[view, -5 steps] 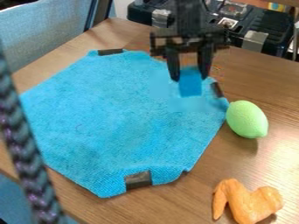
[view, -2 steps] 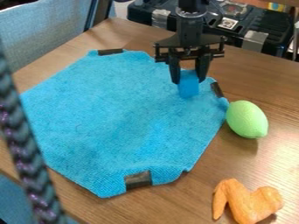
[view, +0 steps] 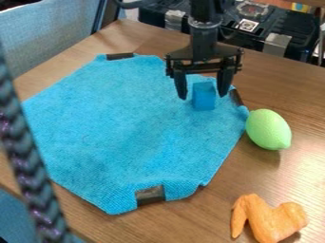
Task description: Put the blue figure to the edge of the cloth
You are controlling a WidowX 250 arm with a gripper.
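Note:
Over the upper right part of the cloth hangs my gripper [view: 203, 96], its two fingers spread open. Between them, with gaps on the sides, stands the blue figure [view: 204, 96], a small upright block close to the cloth's upper right edge. The light blue cloth [view: 120, 128] lies spread on the table in a rough octagon, with dark tape pieces at several of its edges.
A green lemon-shaped toy [view: 268, 129] lies just off the cloth's right corner. An orange chicken-wing-shaped toy [view: 267, 219] is at the lower right of the wooden table [view: 298, 97]. A braided cord [view: 28, 166] crosses the left side. Black cases [view: 279, 26] stand behind.
The gripper's fingers were close against the blue figure's sides and have opened away from it. The figure sits slightly lower in the view than before.

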